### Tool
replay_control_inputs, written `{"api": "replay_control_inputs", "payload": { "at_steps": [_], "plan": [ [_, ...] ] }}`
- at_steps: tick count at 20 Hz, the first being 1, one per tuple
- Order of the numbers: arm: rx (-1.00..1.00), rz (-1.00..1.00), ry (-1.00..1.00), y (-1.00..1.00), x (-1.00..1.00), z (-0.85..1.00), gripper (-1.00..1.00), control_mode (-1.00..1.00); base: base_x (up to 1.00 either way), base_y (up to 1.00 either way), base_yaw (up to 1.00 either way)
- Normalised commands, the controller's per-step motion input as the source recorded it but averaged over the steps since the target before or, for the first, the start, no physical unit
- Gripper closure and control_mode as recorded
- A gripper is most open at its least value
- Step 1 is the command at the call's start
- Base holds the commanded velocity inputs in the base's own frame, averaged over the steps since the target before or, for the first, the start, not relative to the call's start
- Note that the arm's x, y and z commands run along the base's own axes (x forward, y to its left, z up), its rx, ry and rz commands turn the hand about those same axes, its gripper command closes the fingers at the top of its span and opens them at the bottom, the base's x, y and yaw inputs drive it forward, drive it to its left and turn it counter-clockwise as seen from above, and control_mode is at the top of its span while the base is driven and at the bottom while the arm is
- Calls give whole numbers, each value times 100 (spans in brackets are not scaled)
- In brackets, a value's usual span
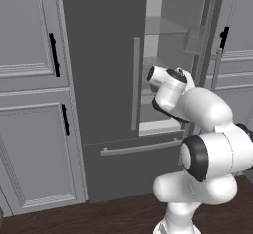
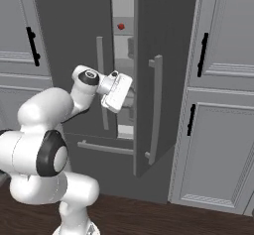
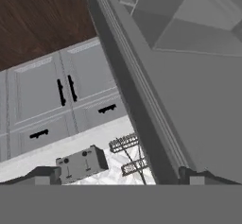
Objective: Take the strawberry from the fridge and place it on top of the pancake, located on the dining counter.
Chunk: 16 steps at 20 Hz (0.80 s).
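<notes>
1. You are facing the tall dark grey two-door fridge (image 1: 106, 80), flanked by light grey panelled cabinets with black handles (image 1: 32, 104). Its right-hand door (image 2: 158, 75) stands partly open, and the pale interior with glass shelves (image 1: 165, 28) shows through the gap. So opening the fridge looks done, or nearly done.

2. The white arm with dark joints (image 1: 202, 144) reaches from about five o'clock in the left base view toward the gap. The wrist sits level with the fridge's lower shelves.

3. The end effector (image 2: 118, 92) is at the front of the opening, between the two long vertical silver handles (image 2: 157, 110) in the right base view. Its fingers are spread wide and it carries nothing. In the hand view the dark edge of the open door (image 3: 130, 90) runs diagonally right across the fingertips (image 3: 40, 173), so the end effector is close beside that door.

4. The tiny bright red strawberry (image 2: 121, 27) is on an upper shelf inside the fridge, at about twelve o'clock from the end effector in the right base view and well above it. It is untouched.

5. As I judge it, you are early in the task. What remains: raise the hand to that upper shelf, grasp the strawberry, bring it out, drive to the dining worktop and set it on the pancake.

6. Watch the gap. It looks narrow, and the wrist may brush the door on the way up.
</notes>
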Motion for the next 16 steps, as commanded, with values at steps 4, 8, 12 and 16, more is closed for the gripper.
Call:
{"api": "replay_control_inputs", "payload": {
  "at_steps": [4,8,12,16],
  "plan": [
    [-1,13,-3,15,-25,4,-100,-100,0,0,0],
    [-1,10,-4,34,-5,23,-100,-100,0,0,0],
    [0,7,0,17,16,28,-100,-100,0,0,0],
    [0,11,6,0,59,4,-100,-100,0,0,0]
  ]
}}
